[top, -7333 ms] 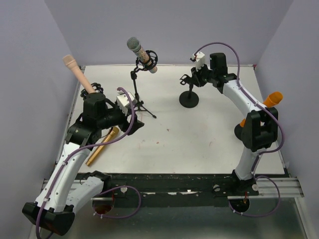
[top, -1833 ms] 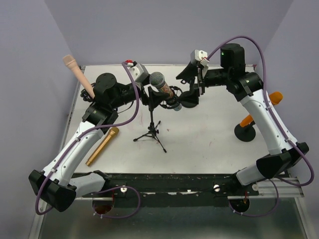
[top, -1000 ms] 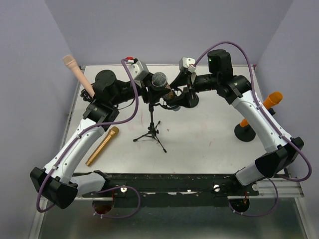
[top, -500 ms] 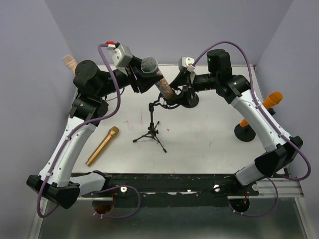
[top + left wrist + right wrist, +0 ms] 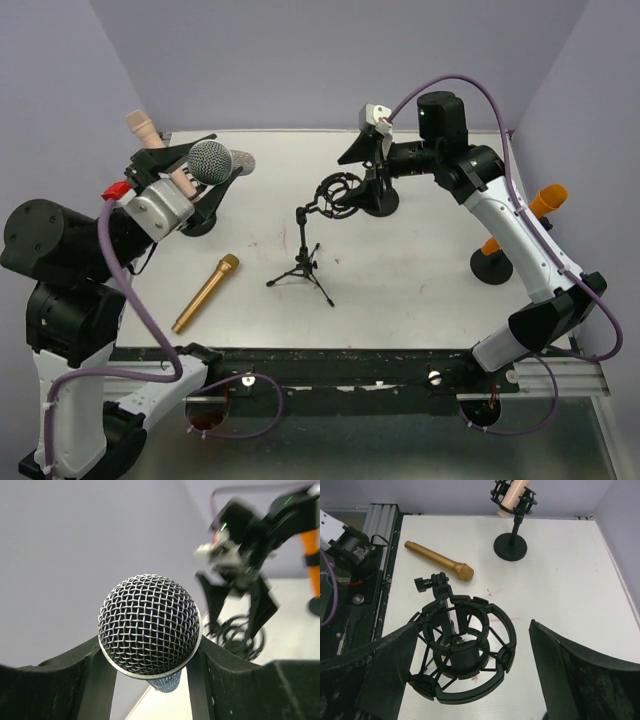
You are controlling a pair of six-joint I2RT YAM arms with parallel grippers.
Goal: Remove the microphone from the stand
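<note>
The microphone point(image 5: 210, 160), with a silver mesh head and dark glittery body, is out of the stand and held high at the left. My left gripper point(image 5: 216, 172) is shut on it just below the head. In the left wrist view the microphone head point(image 5: 149, 625) fills the gap between the fingers point(image 5: 97, 677) of the left gripper point(image 5: 150, 652). The tripod stand point(image 5: 303, 262) is upright mid-table and its shock mount point(image 5: 338, 192) is empty. My right gripper point(image 5: 362, 160) hangs open just above the shock mount point(image 5: 470, 602). The right gripper point(image 5: 473, 626) touches nothing.
A gold microphone point(image 5: 205, 293) lies on the table at front left. A peach microphone point(image 5: 150, 135) stands in a holder at back left. An orange microphone point(image 5: 545, 200) stands on a round base point(image 5: 493, 265) at right. A black round base point(image 5: 380, 200) stands behind the mount.
My left arm has pulled the microphone out of the shock mount and swung it left and upward. The right gripper has opened off the mount and lifted.
</note>
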